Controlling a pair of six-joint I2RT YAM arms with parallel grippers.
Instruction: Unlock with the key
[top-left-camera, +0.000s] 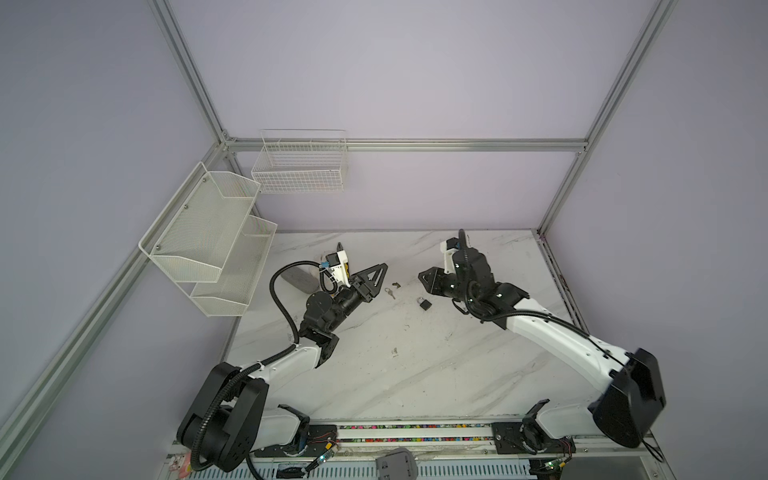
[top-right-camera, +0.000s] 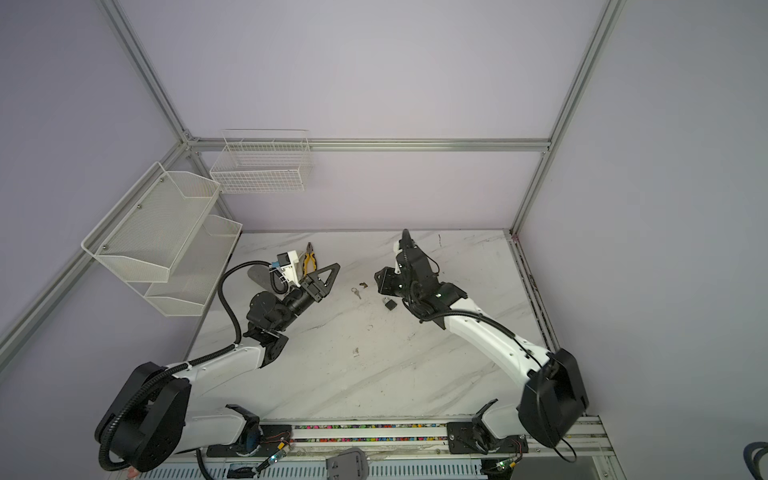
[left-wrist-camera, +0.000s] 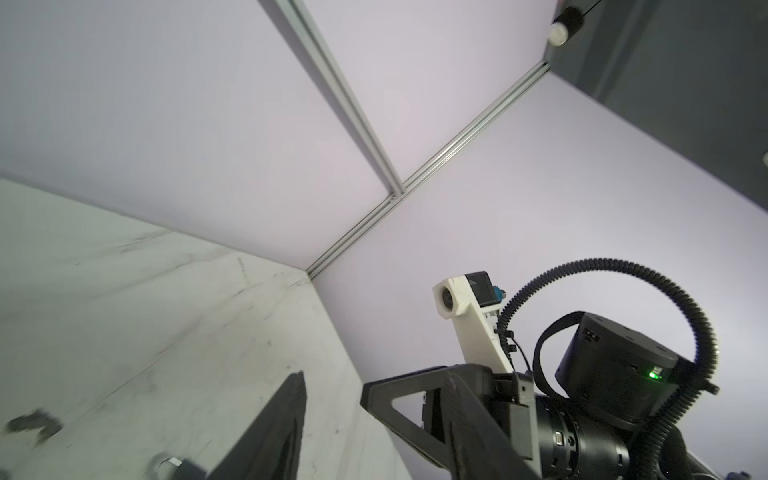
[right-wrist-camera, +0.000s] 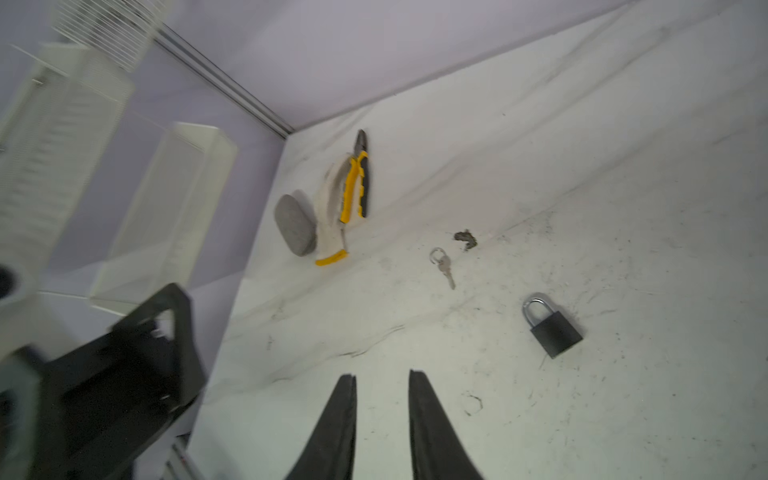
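Pale lilac walls framed in aluminium rails close in your workspace, and the white marbled bench (top-left-camera: 415, 365) under both arms is scuffed with dark marks. You have the key (right-wrist-camera: 444, 266) lying flat on that bench, between the two arms in both top views (top-left-camera: 390, 293) (top-right-camera: 356, 292). In the right wrist view you can see its split ring at one end and the toothed blade at the other; in both top views the ring end points toward the back wall and the blade toward the front edge, slanted a little toward the right arm, so its long axis runs roughly back to front.

Just beside the key's ring end sits a small dark scrap of metal (right-wrist-camera: 466, 240), apart from it. The black padlock (right-wrist-camera: 552, 328) lies flat nearer the right arm, shackle closed and pointing toward the back, well clear of the key.

Your right tool (right-wrist-camera: 382, 380) hovers above the bench, its two black fingers parted by a narrow gap with nothing between them. Your left tool (top-left-camera: 376, 276) is raised off the bench on the other side of the key; its fingers stand apart and released, nothing in them.

Behind the left arm you have yellow-handled pliers (right-wrist-camera: 357, 183) resting on a white work glove (right-wrist-camera: 332, 208), with a grey oval stone (right-wrist-camera: 294, 224) next to them. Two white mesh baskets (top-left-camera: 208, 232) hang on the left wall and a wire basket (top-left-camera: 299, 166) on the back wall.
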